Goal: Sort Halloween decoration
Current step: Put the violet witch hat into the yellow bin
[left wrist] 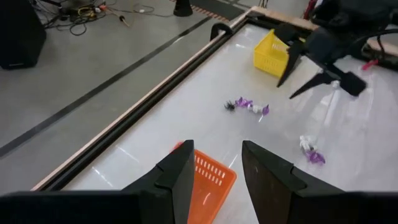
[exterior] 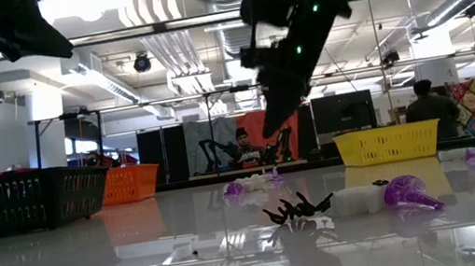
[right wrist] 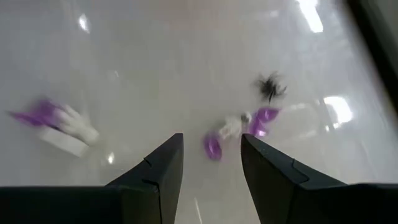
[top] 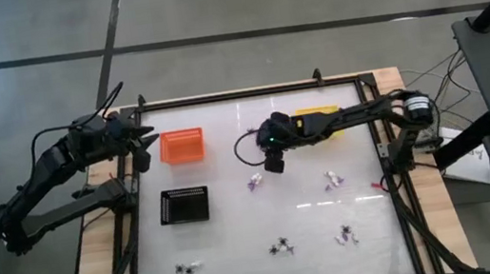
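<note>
Nearest the low camera, a black spider trinket (exterior: 298, 209) lay on the glossy white table (top: 238, 224), with a white piece (exterior: 359, 198) and a purple cone-shaped trinket (exterior: 409, 193) just to its right near the lower middle of that frame. In the high view the Halloween decoration was scattered over the lower half of the table in small clusters: one at the lower left (top: 186, 270), one at lower centre (top: 282, 246), one to its right (top: 346, 234), another higher on the right (top: 332, 180), and a purple and white cluster (top: 254, 183) close to mid-frame. None of the trinkets lay in a tray as far as could be told. The right gripper (top: 275, 163) hung just beside and above that central cluster — its wrist view showed both dark fingers spread apart and empty, with a purple piece (right wrist: 212, 147) in the gap beyond them, a white and purple piece (right wrist: 249, 122) and a black spider (right wrist: 270, 86) a little farther off, and a further white and purple piece (right wrist: 59, 127) at the left of the frame. In the low view this gripper hovered clear of the table, touching nothing. The yellow tray (top: 318, 113) sat behind the right arm in the upper middle of the high view, the orange tray (top: 181, 146) at upper left of the table and the black tray (top: 184, 205) just below it. The left gripper (top: 140, 144) waited beside the orange tray at the table's left edge — fingers parted, holding nothing.
</note>
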